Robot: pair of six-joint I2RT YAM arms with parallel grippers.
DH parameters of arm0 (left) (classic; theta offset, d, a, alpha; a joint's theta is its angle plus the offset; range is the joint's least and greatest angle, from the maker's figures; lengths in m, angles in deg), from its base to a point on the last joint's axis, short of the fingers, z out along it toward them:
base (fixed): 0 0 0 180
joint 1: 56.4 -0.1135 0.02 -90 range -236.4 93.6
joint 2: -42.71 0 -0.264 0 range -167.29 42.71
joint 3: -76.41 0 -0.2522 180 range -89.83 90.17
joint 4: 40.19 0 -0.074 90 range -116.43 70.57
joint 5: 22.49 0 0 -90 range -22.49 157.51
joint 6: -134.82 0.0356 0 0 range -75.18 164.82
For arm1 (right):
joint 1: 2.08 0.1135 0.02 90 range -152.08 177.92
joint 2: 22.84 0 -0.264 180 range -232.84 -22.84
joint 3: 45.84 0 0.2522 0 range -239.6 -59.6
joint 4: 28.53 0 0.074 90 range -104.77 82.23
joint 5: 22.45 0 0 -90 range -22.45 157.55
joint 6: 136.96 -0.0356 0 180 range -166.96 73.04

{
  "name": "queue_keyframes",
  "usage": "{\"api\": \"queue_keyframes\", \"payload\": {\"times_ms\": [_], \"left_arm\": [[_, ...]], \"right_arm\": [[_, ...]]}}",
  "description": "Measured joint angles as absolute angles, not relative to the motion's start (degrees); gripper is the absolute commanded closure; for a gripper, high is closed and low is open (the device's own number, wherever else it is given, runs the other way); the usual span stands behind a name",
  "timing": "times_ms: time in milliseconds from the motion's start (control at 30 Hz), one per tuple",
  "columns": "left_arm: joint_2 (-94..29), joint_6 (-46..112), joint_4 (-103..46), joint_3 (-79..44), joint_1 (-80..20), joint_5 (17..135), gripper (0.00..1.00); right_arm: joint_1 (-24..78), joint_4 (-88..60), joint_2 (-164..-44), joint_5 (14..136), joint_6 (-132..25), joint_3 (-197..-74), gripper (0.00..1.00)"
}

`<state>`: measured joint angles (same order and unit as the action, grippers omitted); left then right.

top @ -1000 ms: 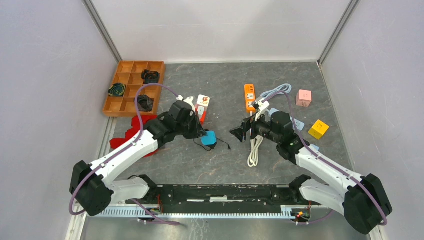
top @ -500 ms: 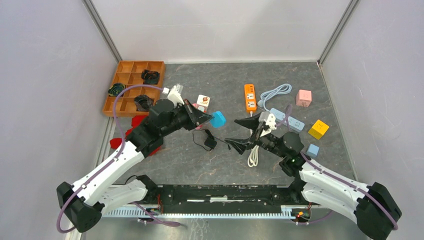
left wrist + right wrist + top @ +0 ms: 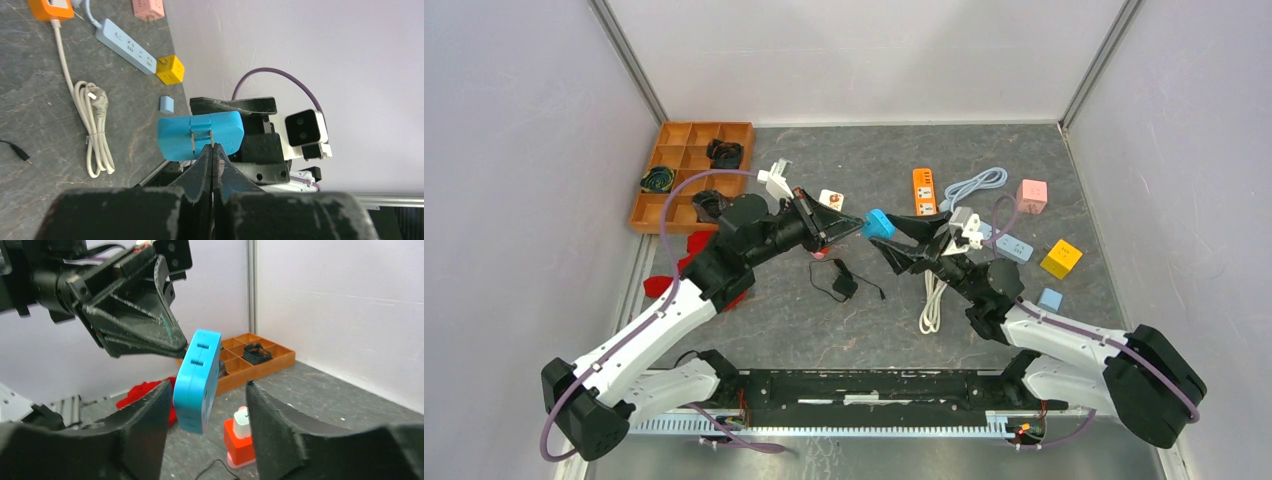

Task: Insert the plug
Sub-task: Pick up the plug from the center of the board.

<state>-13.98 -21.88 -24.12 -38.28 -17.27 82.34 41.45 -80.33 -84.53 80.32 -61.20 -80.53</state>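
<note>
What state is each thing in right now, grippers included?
left gripper: shut on the blue adapter by one of its prongs, holding it in the air
right gripper: open, one finger each side of the adapter, not yet closed
blue adapter: lifted, unplugged
orange power strip: flat on the table
white cord: bundled, its plug loose on the table

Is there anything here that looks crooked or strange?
Yes. The blue adapter hangs tilted in mid-air, held only by one of its two metal prongs in the shut left pincer. It sits inside the open right pincer, which does not clamp it. Such a thin hold looks unsteady.
</note>
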Motion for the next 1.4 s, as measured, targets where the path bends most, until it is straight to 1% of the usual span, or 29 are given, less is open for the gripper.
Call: {"api": "queue_keyframes", "payload": {"times_ms": [67,133,200,400,467,500,533,567,600,633,700,767,833,967,1067,1200,1400], "left_arm": [[-14.2,-22.6,-24.8,-38.3,-17.3,83.1,0.98],[-14.4,-23.1,-25.3,-38.3,-17.3,83.7,0.98],[-14.5,-23.1,-25.3,-38.3,-17.3,84.2,0.98],[-15.4,-20.1,-19.9,-35.2,-20.9,84.9,0.97],[-15.7,-18.1,-17.9,-34.0,-23.1,85.0,0.93],[-15.7,-16.9,-17.2,-33.6,-24.2,85.0,0.88],[-15.8,-16.0,-17.0,-33.5,-24.8,85.0,0.79],[-15.8,-15.3,-17.0,-33.5,-25.2,85.2,0.67],[-16.0,-14.2,-16.9,-33.5,-25.2,85.8,0.51],[-16.3,-12.8,-16.8,-33.4,-25.2,86.4,0.43],[-17.2,-9.4,-15.2,-32.7,-25.3,87.9,0.31],[-18.2,-4.8,-12.7,-31.0,-25.3,89.1,0.17],[-18.3,0.6,-11.2,-29.6,-25.3,90.9,0.08],[-16.9,10.2,-11.3,-28.7,-25.5,97.8,0.03],[-15.0,16.2,-11.6,-28.8,-25.5,103.3,0.02],[-13.8,21.7,-12.6,-30.0,-25.5,110.1,0.05],[-16.6,25.0,-13.0,-31.9,-25.5,117.2,0.11]], "right_arm": [[41.6,-81.9,-85.4,80.0,-61.5,-81.0,0.68],[41.7,-83.2,-85.8,79.5,-61.7,-81.0,0.87],[41.7,-84.1,-85.8,79.2,-61.7,-81.0,0.99],[41.8,-81.6,-83.2,80.8,-58.9,-79.6,1.00],[41.8,-80.0,-81.0,82.2,-58.0,-78.8,1.00],[41.8,-79.2,-79.8,83.1,-57.7,-78.5,1.00],[41.8,-78.5,-78.8,83.7,-57.4,-78.3,1.00],[41.8,-78.1,-78.2,84.0,-57.4,-78.2,1.00],[41.8,-77.5,-77.5,84.1,-57.3,-78.0,1.00],[41.8,-76.8,-76.9,84.0,-57.4,-77.8,1.00],[41.8,-75.0,-76.1,83.7,-57.7,-77.5,1.00],[41.7,-72.0,-75.5,83.3,-58.5,-77.5,1.00],[41.7,-67.4,-75.2,83.4,-59.4,-78.4,1.00],[41.7,-59.9,-75.1,84.4,-61.3,-81.4,1.00],[41.6,-56.6,-74.4,86.1,-63.3,-83.0,1.00],[41.2,-54.5,-73.8,89.8,-65.8,-84.7,1.00],[40.5,-54.0,-73.8,96.1,-69.9,-86.9,1.00]]}}
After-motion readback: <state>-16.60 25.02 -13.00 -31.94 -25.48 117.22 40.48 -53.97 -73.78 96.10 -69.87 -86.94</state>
